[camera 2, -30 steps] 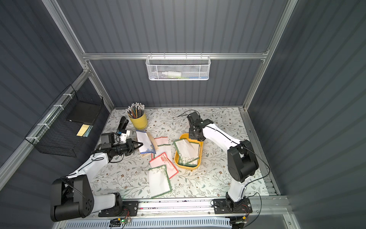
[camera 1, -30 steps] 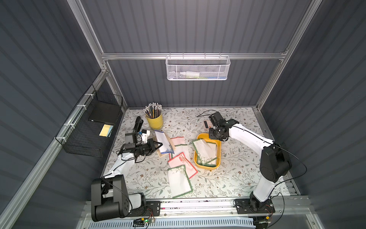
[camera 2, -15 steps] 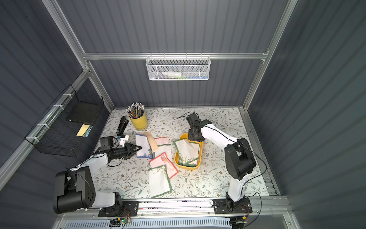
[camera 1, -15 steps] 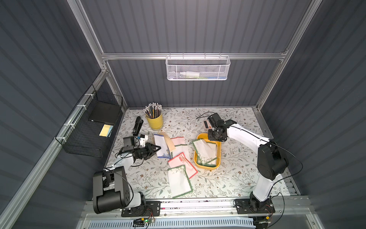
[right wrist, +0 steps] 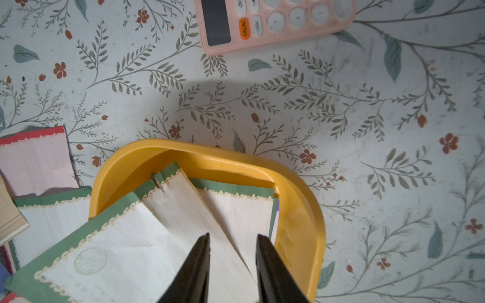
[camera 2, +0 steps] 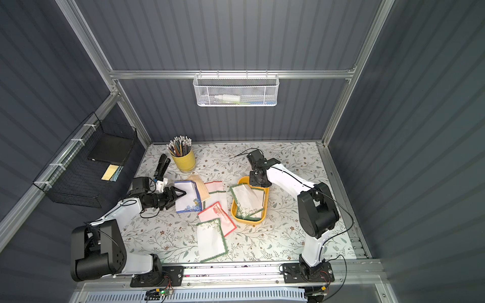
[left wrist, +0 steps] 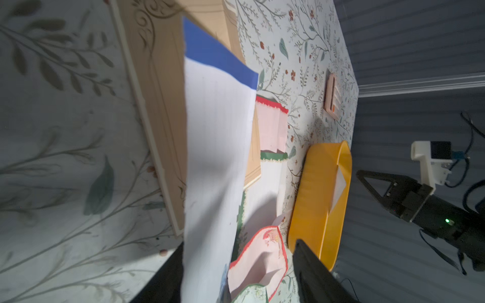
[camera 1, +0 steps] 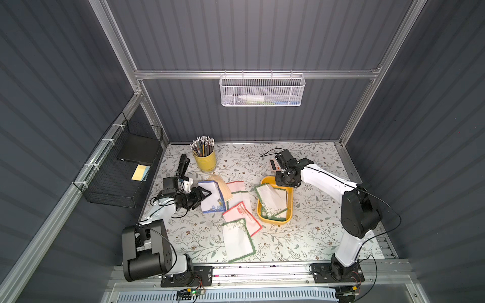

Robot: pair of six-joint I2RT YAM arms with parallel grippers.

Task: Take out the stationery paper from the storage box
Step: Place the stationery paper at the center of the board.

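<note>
The right gripper (right wrist: 233,236) hovers over the far end of the yellow storage box (camera 1: 274,222), its 2 black jaws a narrow gap apart and clamping nothing. Beneath them, lined, green-bordered stationery paper (camera 1: 271,199) lies loosely stacked inside the box, with 1 sheet creased and another poking over the rim on the left arm's side. Across the floral table cover (camera 1: 315,230), the left gripper (camera 1: 207,194) sits low with its jaws spread wide. The edge of a blue-floral sheet (camera 1: 212,198) lies between them, unclamped. That sheet rests on a tan sheet (camera 1: 223,188). Between the left gripper and the box, 2 red-bordered sheets (camera 1: 242,213) and 2 green-bordered sheets (camera 1: 238,240) lie overlapping on the table. A pink calculator (right wrist: 275,23) sits just beyond the box. A yellow pencil cup (camera 1: 205,160) and a black stapler (camera 1: 183,165) stand behind the left gripper.
</note>
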